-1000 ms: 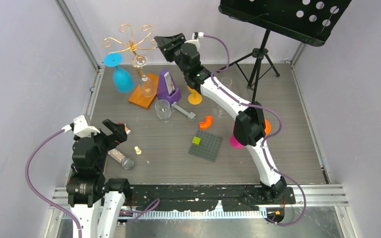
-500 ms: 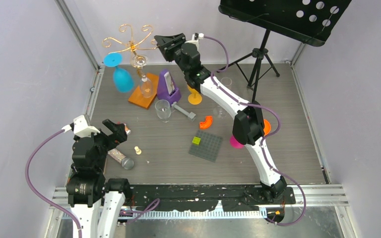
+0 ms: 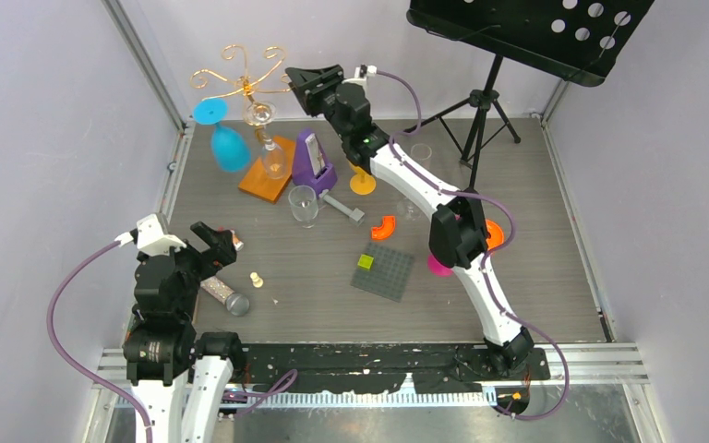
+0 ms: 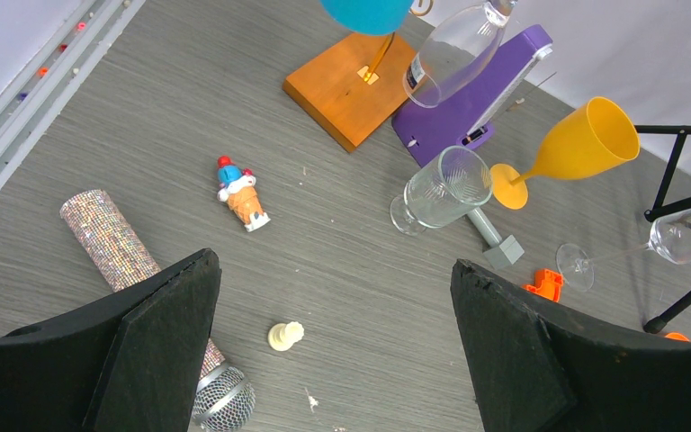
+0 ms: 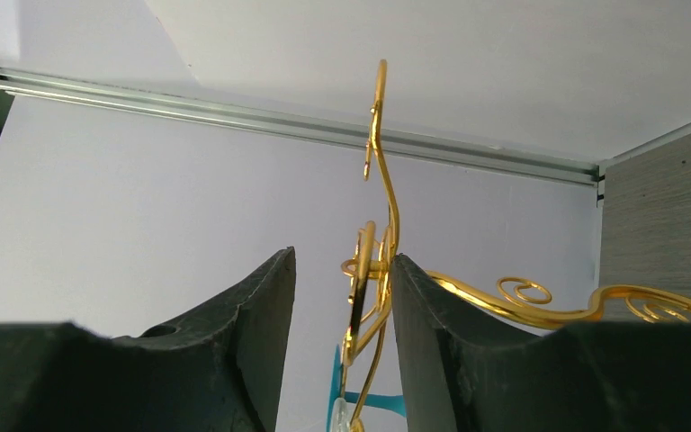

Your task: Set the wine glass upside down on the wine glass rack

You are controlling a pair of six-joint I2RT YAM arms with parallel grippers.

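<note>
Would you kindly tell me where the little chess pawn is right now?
The pawn sits front left in the top view, just right of the glittery microphone, near the left gripper.

white arm links [image 3: 494, 309], black joints [image 3: 457, 235], purple cables [image 3: 60, 309], black wedge-shaped fingers [image 4: 157, 346], green light [image 3: 366, 141] on right arm [image 3: 406, 180]

One wine glass rack [image 3: 240, 81]; one blue glass [image 3: 228, 148], one clear hanging glass [image 3: 272, 161], one yellow goblet [image 4: 589, 139], two clear glasses on the table; one microphone [image 3: 225, 294], pawn [image 3: 256, 278], metronome [image 3: 315, 163], music stand [image 3: 526, 28].
</note>
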